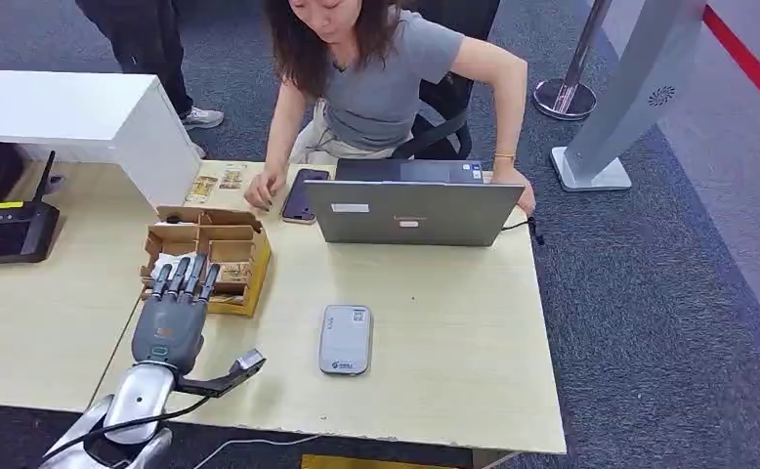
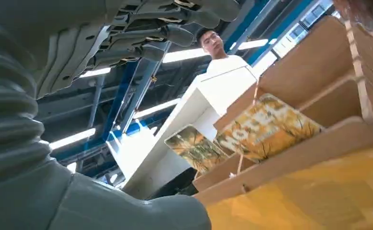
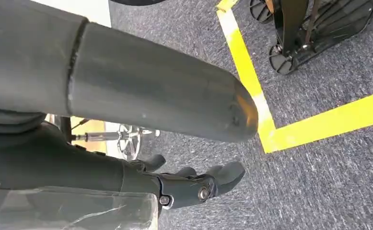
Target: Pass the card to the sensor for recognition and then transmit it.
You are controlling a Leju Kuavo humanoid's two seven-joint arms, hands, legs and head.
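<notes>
Grey carpet lies around a pale wooden table [image 1: 435, 381], and that is where our head view starts. On the table's left half sits an open cardboard box [image 1: 207, 256] with dividers, holding cards [image 1: 222, 275] — patterned ones in its compartments. Our left hand [image 1: 173, 318] reaches over the box's near edge, fingers straight and slightly apart with their tips at the cards, the wrist camera stuck out to the right; it grasps nothing that we can see. To the right of the hand, near the table's middle, lies a flat grey sensor [image 1: 346, 339], well apart from the box. Farther off stands an open laptop [image 1: 411, 210], with a dark phone [image 1: 302, 194] just left of it. A person [image 1: 381, 78] sits at the far side, one hand by the phone and the other at the laptop's right corner. A black device [image 1: 7, 230] rests at the far left, beside a white cabinet [image 1: 93, 115].

From the left wrist we look up past the ribbed cover of the left hand [image 2: 141, 33], its fingers stretched out over the box [image 2: 319, 110]. Two cards [image 2: 266, 125] with yellow patterns stand tilted in the compartments, untouched. Another person [image 2: 218, 50] in white stands beyond the cabinet.

From the right wrist, the right hand [image 3: 194, 182] hangs over carpet marked with yellow tape [image 3: 290, 124] — fingers held open, nothing in them.
</notes>
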